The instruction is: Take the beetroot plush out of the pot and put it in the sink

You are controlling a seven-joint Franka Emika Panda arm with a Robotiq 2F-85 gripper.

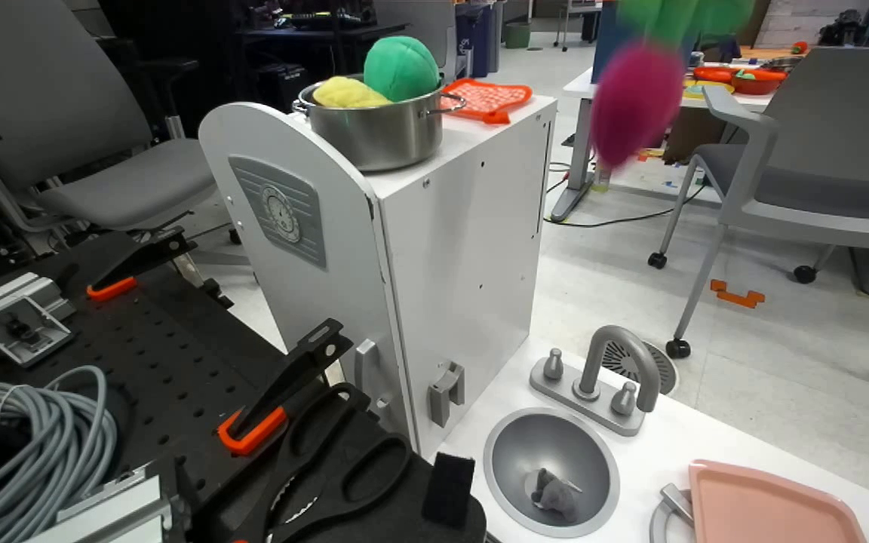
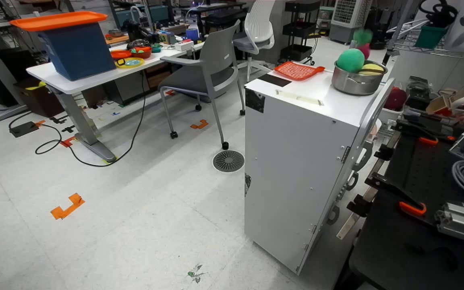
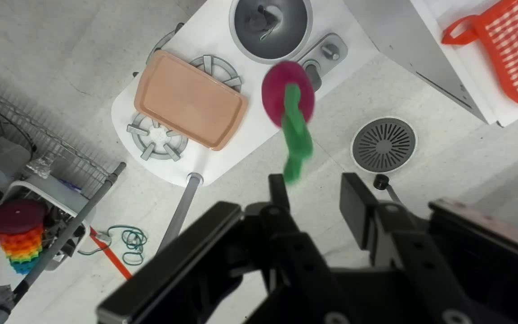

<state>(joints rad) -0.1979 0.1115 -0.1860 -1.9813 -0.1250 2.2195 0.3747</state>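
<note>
The magenta beetroot plush with green leaves hangs blurred in mid-air in an exterior view (image 1: 636, 105). It shows small behind the pot in an exterior view (image 2: 363, 49). In the wrist view the plush (image 3: 287, 92) is beyond the fingertips, its leaf end near the left finger. My gripper (image 3: 314, 193) is open, with a gap between its fingers and nothing held. The steel pot (image 1: 374, 137) stands on the white cabinet and also shows in an exterior view (image 2: 353, 82). The grey sink (image 1: 506, 452) is low on the white counter; it shows in the wrist view (image 3: 296, 33).
A green round plush (image 1: 402, 69) and a yellow plush (image 1: 349, 93) sit in the pot. A red pot holder (image 1: 489, 98) lies behind it. A grey tap (image 1: 619, 347) rises beside the sink. A grey object (image 1: 555, 495) lies in the sink. A salmon-pink tray (image 3: 191, 99) covers part of the counter.
</note>
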